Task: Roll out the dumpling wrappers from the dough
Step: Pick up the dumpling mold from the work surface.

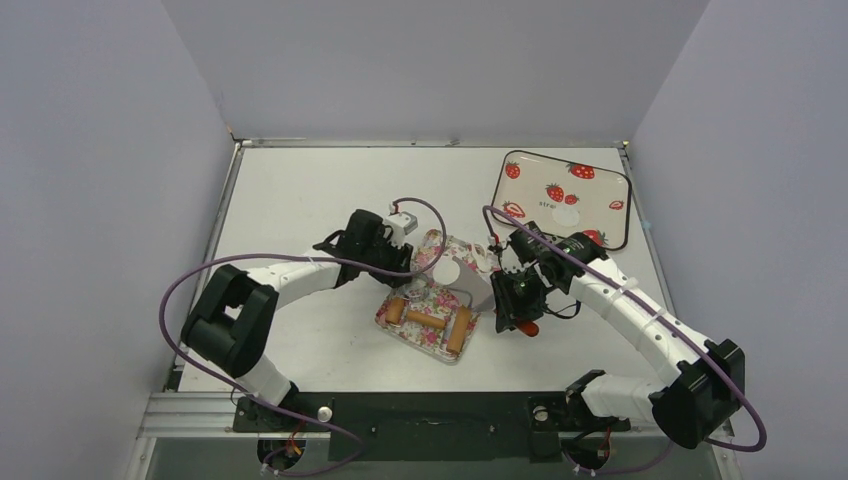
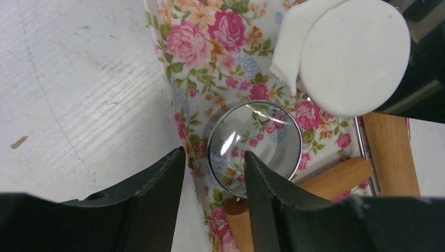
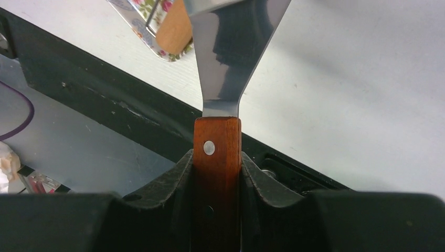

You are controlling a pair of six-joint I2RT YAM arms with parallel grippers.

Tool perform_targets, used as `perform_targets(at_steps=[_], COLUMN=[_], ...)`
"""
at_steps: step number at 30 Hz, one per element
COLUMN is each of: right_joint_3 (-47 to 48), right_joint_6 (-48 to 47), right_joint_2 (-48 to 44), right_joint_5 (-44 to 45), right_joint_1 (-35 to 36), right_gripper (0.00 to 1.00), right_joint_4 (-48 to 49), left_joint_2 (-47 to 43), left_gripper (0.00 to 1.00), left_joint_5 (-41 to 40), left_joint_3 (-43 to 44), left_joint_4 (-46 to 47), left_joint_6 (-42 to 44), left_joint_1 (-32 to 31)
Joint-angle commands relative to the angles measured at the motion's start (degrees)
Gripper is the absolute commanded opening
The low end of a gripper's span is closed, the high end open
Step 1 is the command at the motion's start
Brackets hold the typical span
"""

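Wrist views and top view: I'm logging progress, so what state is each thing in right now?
Ring: flat on the floral tray.
Left claw: open, at the ring's edge.
Right claw: shut on the spatula.
Cut wrapper: round, overlapping leftover dough.
Roller: lying on the floral tray, unheld.
Strawberry tray: holds another wrapper.

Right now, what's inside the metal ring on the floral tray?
Only the rose print of the floral tray shows inside the metal ring. One finger of the left pincer covers its near part.
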Motion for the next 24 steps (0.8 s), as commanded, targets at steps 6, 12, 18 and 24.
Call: perform_targets(at_steps=[6,12,18,24], right_joint_3=[-1.41,-1.91,-1.79,-2.19], right_joint_6=[0.02,-0.38,-0.75,-0.82], right_joint_2=[-0.90,-0.82,-1.37,-1.03], right_joint_5=[-0.89,-1.41,-1.54,-1.48], right_joint_1=[0.41,0.40,0.32,0.36], right_gripper=[0.00,0.00,0.00,0.00], right_joint_4=[1.42,1.87,2.09,2.45], left_joint_2=[0.17,1.29,2.06,0.74], left_gripper=[0.41,0.29,0.04,0.00], left_joint_5=[-5.26,-8.02,-9.75,-12.50], left_joint_3=[-1.35,-0.61,0.35,6.71], left_joint_4=[4.00,5.95,6.22,-1.42], left_joint_6=[3.61,3.62,6.59,7.42], left_joint_1=[-3.92,-5.87,-6.06,-4.89])
